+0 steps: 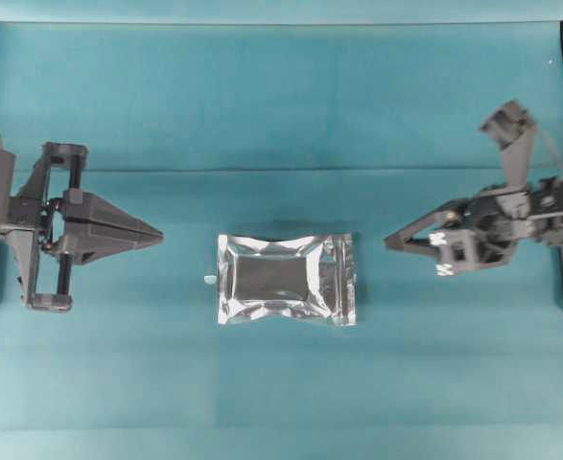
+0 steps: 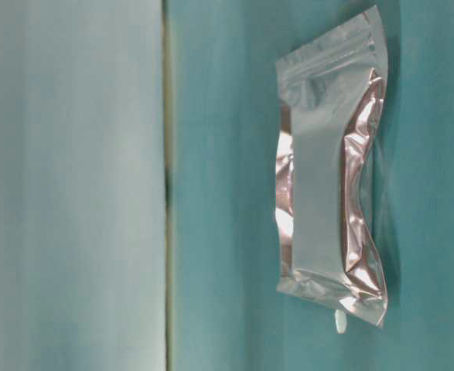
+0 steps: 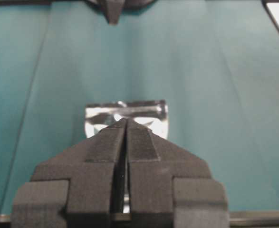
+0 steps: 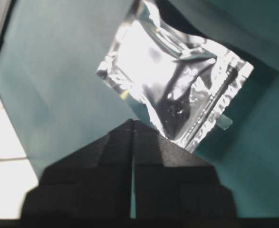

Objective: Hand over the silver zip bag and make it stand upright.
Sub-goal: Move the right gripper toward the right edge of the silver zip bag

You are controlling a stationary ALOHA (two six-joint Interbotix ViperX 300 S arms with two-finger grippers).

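Grippers come first: the left gripper (image 1: 152, 234) has its fingers pressed tight together and holds nothing. The right gripper (image 1: 396, 241) is turned on its side, its fingers look almost together, and it holds nothing too. Between them, apart from both, the silver zip bag (image 1: 284, 279) lies flat near the middle of the tabletop (image 1: 281, 115). A tiny white scrap (image 1: 209, 278) sits just beside the bag's edge on the left gripper's side. I think the job has hardly begun: nobody has picked the bag up, passed it over, or stood it up. The tabletop is a blue-green cloth with soft folds. Dark rails run along its left and right edges.
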